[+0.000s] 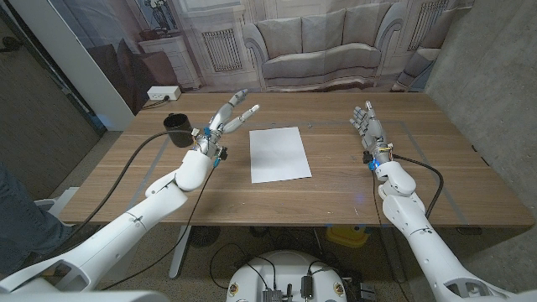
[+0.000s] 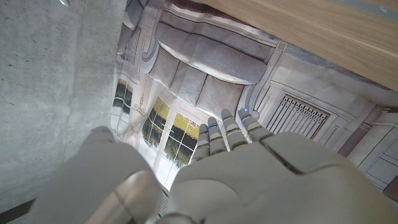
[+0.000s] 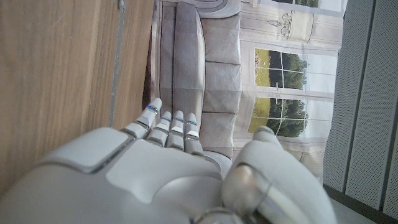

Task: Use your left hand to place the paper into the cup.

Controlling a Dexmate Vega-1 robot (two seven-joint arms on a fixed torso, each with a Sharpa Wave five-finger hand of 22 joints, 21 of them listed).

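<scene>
A white sheet of paper lies flat near the middle of the wooden table. A black cup stands upright at the table's far left. My left hand hovers between the cup and the paper, fingers spread and holding nothing. In the left wrist view the palm of that hand shows with its fingers straight. My right hand is raised to the right of the paper, fingers apart and empty. The right wrist view shows its palm beside the table top.
A backdrop printed with a sofa and windows hangs behind the table's far edge. A black cable runs along my left arm over the table's left side. A white power strip lies on the table beyond the cup.
</scene>
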